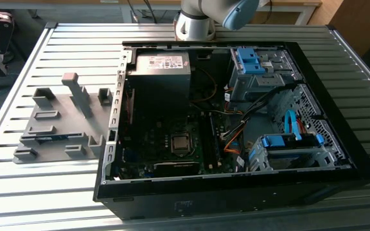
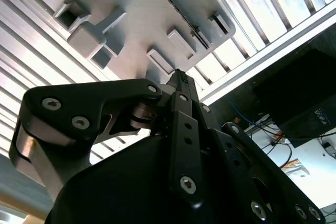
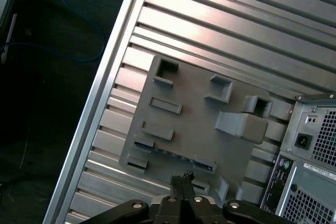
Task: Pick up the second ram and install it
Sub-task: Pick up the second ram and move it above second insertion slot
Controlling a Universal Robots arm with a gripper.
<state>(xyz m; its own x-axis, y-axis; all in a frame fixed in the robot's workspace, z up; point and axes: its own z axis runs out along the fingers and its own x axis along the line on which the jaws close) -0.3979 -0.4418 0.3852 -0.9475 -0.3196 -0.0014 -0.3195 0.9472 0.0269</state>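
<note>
The second ram (image 1: 51, 138) is a thin blue-green stick standing on edge in a slot of the grey holder block (image 1: 75, 118), on the exterior view's left of the computer case. In the first wrist view the ram (image 3: 173, 155) runs along the holder's (image 3: 194, 114) near edge. My gripper (image 3: 182, 178) hangs high above that edge, close to the stick's middle and well clear of it. Its two fingers are shut together with nothing between them. The second wrist view shows the shut gripper (image 2: 178, 75) in front of the holder (image 2: 136, 9).
An open black computer case (image 1: 236, 192) lies on the slatted aluminium table (image 1: 63, 48), with motherboard (image 1: 172, 139), power supply (image 1: 162, 65) and blue drive cages (image 1: 288, 142) inside. The arm's base (image 1: 194, 21) stands behind the case. The table edge (image 3: 105, 103) runs beside the holder.
</note>
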